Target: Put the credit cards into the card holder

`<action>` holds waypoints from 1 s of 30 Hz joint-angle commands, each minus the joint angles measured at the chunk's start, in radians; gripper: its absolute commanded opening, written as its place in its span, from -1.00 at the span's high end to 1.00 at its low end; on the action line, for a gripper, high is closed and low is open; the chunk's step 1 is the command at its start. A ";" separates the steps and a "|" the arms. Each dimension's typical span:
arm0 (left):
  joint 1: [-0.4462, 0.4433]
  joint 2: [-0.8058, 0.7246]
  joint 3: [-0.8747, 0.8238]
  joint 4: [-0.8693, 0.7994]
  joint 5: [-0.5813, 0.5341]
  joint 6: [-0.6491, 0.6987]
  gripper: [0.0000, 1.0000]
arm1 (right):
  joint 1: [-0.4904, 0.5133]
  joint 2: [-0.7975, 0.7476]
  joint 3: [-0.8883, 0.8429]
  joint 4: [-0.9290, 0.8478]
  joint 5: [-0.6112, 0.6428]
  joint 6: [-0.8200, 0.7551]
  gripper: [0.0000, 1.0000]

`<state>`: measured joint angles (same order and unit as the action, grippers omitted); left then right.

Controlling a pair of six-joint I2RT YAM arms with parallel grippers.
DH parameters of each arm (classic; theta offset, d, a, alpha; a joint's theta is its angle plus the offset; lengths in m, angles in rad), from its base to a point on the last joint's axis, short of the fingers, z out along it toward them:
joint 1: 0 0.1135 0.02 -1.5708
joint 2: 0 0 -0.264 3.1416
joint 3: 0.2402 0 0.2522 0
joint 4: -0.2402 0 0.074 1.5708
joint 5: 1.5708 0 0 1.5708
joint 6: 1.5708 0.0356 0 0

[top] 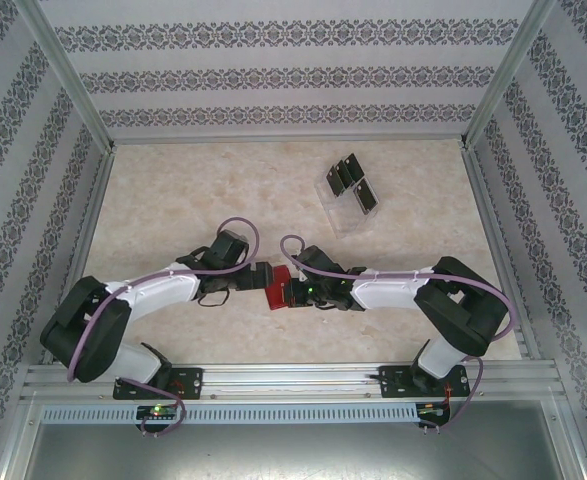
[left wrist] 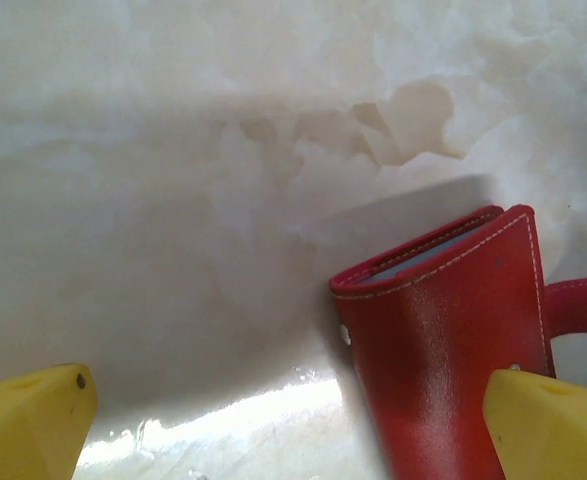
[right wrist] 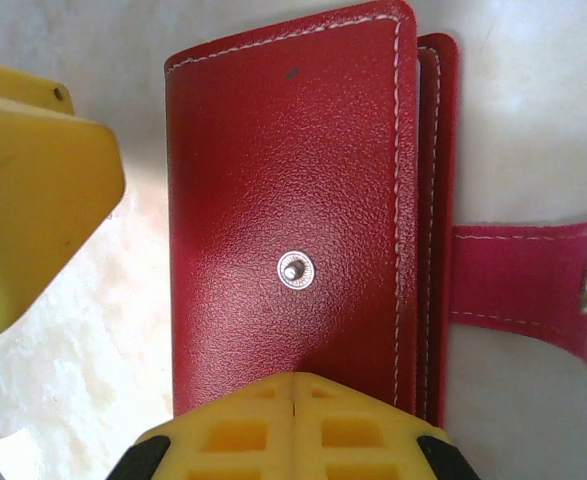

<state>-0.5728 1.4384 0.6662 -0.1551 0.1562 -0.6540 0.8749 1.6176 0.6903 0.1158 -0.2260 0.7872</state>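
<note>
The red wallet [top: 275,293] lies folded on the table [top: 173,190], near the front middle between the two arms, with its snap tab [right wrist: 523,290] sticking out unfastened. The left jaws stand wide, one yellow finger [left wrist: 548,425] just beside the wallet, while the right jaws are pressed together over its edge, gripping nothing. The black cards [top: 351,183] sit in a clear stand [top: 345,222] farther back on the right, well apart.

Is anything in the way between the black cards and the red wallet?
Nothing lies on the table between the cards and the wallet. But the wallet is folded nearly shut, so its cover blocks the inside.
</note>
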 commanded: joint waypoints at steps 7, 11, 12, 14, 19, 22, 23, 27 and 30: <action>-0.013 0.088 0.046 0.080 0.005 0.022 -1.00 | 0.004 0.032 0.001 0.016 -0.007 0.009 1.00; -0.014 0.120 0.062 0.011 -0.047 0.014 -1.00 | 0.004 0.033 0.003 0.015 -0.007 0.009 1.00; -0.014 0.129 0.067 -0.013 -0.062 0.010 -1.00 | 0.003 0.033 0.003 0.014 -0.008 0.009 1.00; -0.013 0.146 0.074 -0.041 -0.073 0.020 -1.00 | 0.003 0.035 0.006 0.013 -0.010 0.009 1.00; -0.014 0.190 0.104 -0.115 -0.114 0.042 -1.00 | -0.002 0.039 0.015 0.007 -0.019 0.007 1.00; -0.016 0.204 0.117 -0.148 -0.146 0.048 -1.00 | -0.004 0.038 0.020 0.002 -0.022 0.006 1.00; -0.018 0.206 0.121 -0.157 -0.155 0.049 -1.00 | -0.004 0.037 0.020 0.000 -0.021 0.007 1.00; -0.033 0.220 0.152 -0.215 -0.201 0.071 -1.00 | -0.008 0.030 0.026 -0.011 -0.024 0.007 1.00; -0.036 0.234 0.161 -0.230 -0.206 0.079 -1.00 | -0.014 0.017 0.034 -0.020 -0.038 0.010 0.91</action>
<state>-0.6170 1.6157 0.8410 -0.3088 0.0509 -0.6312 0.8722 1.6279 0.7002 0.1158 -0.2481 0.7876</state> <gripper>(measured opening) 0.999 0.054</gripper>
